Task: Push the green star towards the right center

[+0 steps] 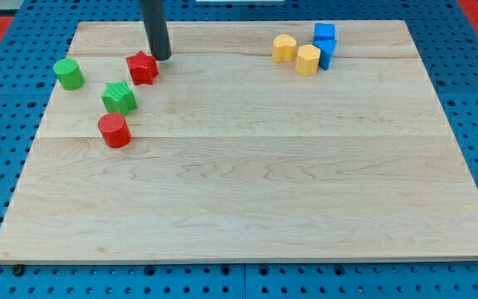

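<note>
The green star [119,97] lies on the wooden board [247,191] at the view's left. My tip [162,57] stands up and to the right of it, just right of the red star [142,67] and close to touching it. A red cylinder [114,130] sits just below the green star. A green cylinder [69,74] sits to the star's upper left.
At the view's top right stands a cluster: a yellow block [285,48], a second yellow block [308,60], and a blue cube and a blue triangular block. The board rests on a blue pegboard surface [7,133].
</note>
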`<state>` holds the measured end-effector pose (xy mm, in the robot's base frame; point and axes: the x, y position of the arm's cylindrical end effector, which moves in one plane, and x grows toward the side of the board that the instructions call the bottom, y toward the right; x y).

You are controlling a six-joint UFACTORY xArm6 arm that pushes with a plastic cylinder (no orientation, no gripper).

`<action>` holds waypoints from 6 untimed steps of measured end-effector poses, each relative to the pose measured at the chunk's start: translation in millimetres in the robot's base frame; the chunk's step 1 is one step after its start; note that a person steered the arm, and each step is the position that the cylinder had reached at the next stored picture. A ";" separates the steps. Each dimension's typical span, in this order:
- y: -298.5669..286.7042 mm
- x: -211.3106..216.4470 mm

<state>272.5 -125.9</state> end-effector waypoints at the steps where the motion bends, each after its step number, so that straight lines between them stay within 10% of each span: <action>1: -24.3 20.3; 6: -89.7 120.3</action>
<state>392.8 -215.6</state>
